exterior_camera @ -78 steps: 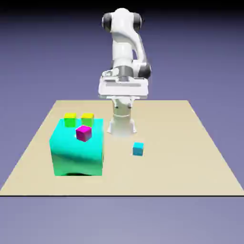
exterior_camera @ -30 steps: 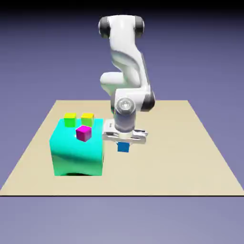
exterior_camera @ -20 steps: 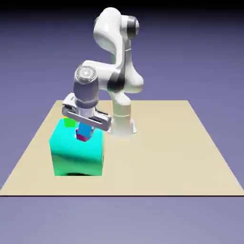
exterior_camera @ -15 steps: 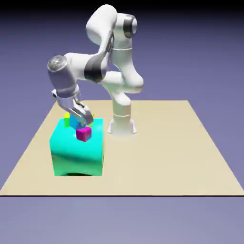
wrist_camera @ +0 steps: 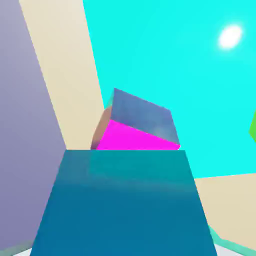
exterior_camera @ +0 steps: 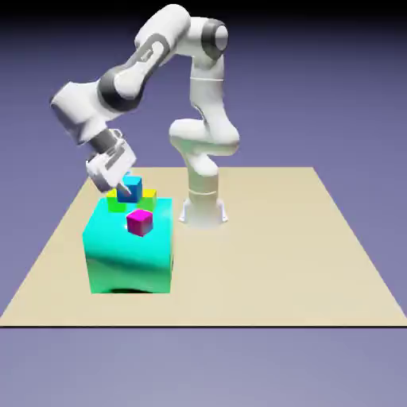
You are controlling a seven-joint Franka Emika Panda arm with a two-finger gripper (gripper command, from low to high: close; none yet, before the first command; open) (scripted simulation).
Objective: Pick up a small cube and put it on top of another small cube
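My gripper (exterior_camera: 122,183) is shut on the small cyan-blue cube (exterior_camera: 130,189), which hangs tilted just above the far part of the large turquoise block (exterior_camera: 127,254). In the hand view this cube (wrist_camera: 125,200) fills the bottom and hides the fingertips. A magenta small cube (exterior_camera: 140,222) rests on the block's top, a little nearer the camera than the held cube; the hand view shows the magenta cube (wrist_camera: 137,125) just beyond it. Two green small cubes (exterior_camera: 149,199) sit at the block's far edge, partly hidden behind the held cube.
The turquoise block stands on the tan table (exterior_camera: 270,254) toward the exterior view's left. The robot's white base (exterior_camera: 203,208) rises at the far middle. A green sliver (wrist_camera: 253,125) shows at the hand view's right edge.
The arm has swung to the exterior view's left with the cyan-blue cube, from low over the table to above the turquoise block, and has risen slightly over the last half second.
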